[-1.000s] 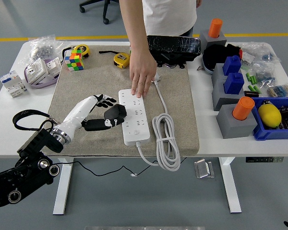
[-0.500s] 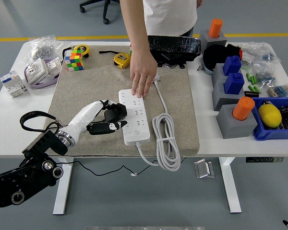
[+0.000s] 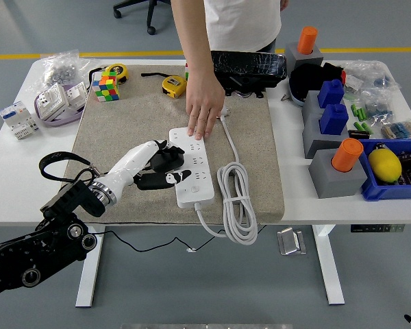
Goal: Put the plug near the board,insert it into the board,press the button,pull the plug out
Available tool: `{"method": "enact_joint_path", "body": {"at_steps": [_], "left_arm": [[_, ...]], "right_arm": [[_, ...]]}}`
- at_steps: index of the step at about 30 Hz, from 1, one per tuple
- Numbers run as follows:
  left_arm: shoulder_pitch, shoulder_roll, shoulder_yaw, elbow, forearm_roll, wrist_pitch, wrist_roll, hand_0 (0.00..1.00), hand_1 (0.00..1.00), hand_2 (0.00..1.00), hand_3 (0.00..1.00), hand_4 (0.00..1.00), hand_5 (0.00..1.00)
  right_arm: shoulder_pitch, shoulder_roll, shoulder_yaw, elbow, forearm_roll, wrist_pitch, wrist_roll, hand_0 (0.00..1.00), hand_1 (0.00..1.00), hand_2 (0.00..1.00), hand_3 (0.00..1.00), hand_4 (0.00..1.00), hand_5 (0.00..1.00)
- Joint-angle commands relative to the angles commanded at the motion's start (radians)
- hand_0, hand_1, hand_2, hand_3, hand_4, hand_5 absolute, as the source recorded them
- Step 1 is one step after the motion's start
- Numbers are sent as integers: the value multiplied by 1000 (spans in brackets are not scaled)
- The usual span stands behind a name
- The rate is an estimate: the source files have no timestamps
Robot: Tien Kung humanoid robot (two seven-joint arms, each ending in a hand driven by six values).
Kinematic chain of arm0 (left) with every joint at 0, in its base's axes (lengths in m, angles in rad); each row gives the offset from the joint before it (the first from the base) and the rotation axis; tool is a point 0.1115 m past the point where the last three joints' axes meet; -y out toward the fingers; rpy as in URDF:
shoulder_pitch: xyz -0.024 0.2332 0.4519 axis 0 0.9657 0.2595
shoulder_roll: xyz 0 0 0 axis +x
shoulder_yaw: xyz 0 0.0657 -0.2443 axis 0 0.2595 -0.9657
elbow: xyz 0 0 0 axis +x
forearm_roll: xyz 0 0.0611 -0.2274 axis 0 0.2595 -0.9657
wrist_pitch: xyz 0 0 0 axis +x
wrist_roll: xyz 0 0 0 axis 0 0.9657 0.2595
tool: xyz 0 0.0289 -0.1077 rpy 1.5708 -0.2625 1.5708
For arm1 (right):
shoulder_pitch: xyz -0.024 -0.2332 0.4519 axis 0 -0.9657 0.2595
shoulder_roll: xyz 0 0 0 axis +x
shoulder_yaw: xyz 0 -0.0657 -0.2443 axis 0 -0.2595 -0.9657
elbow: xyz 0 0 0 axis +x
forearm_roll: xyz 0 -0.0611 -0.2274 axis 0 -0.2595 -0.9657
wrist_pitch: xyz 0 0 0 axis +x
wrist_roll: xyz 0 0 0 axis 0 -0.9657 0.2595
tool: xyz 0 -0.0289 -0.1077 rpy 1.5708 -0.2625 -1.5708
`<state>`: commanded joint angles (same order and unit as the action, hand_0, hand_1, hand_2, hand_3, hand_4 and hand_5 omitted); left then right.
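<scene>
One left hand [image 3: 163, 169] grips the black plug [image 3: 166, 162] at the board [image 3: 192, 166] (person's hand [image 3: 204, 110] steadies it). Prongs should align squarely before pushing.

Brightness: bright, even, diffuse light across the white table [image 3: 14, 164].
Source: seemingly overhead, lamps out of view.
Shadows: soft and faint, a slight one under the person's hand [image 3: 204, 110] toward 6 o'clock.
Glare: mild sheen on the black wrapped case [image 3: 248, 66] at 12 o'clock.
Focus: sharp throughout, no motion blur.
Distortion: none evident.
</scene>
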<state>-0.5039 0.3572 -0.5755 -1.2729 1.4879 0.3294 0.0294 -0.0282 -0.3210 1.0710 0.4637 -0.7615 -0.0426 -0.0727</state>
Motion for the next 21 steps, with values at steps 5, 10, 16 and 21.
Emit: {"method": "enact_joint_path", "body": {"at_steps": [5,10,16,21], "left_arm": [[-22,-8,22,3,-2,-7,4,762,766,745,669,803,527],[-47,-17,45,7,-7,-13,5,757,760,740,663,800,527],[-74,-28,76,16,-10,-19,8,755,753,739,658,798,525],[-84,-35,91,20,-14,-19,6,748,744,734,655,797,524]], "right_arm": [[-1,1,1,0,0,1,0,612,662,634,564,977,578],[-1,0,2,2,-1,1,-1,612,662,634,564,977,578],[-2,1,6,3,0,1,-1,611,662,634,563,976,580],[-3,1,7,3,-1,1,-1,609,661,634,564,977,579]]}}
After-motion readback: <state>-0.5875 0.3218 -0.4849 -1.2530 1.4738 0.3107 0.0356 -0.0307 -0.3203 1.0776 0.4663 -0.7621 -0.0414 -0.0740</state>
